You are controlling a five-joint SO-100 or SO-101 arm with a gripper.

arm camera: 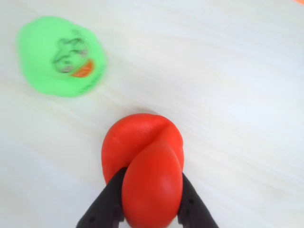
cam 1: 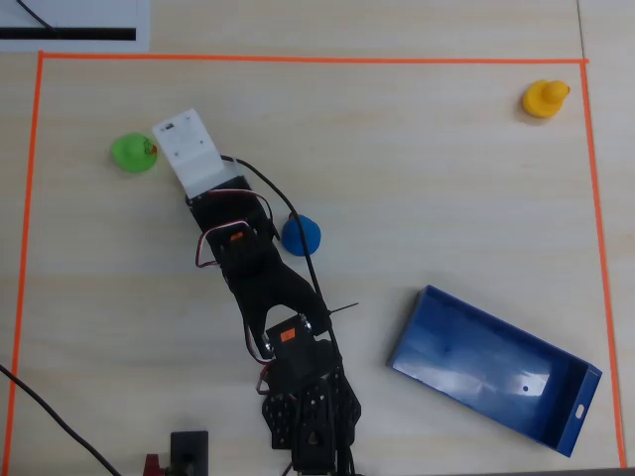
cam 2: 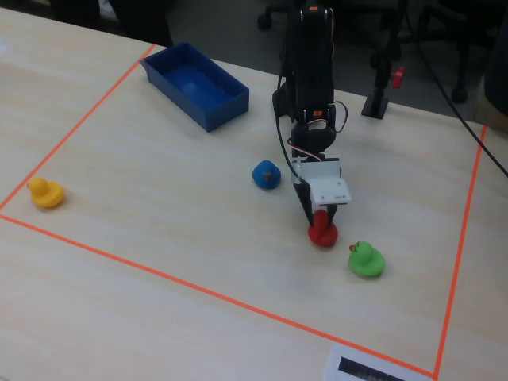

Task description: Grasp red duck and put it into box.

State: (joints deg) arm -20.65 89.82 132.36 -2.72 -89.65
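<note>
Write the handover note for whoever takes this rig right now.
Gripper: shut on the red duck, fingers on both its sides; the duck looks to be at table level.
Red duck sits beside the green duck, inside the orange tape.
Box: empty, across the table past the blue duck.
Done: grasp.
Left: lift, carry to the box, release.

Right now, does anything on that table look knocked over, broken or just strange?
Nothing stands out. The green duck, blue duck and yellow duck sit upright, the blue box is empty, and the gripper is closed around the red duck.
</note>
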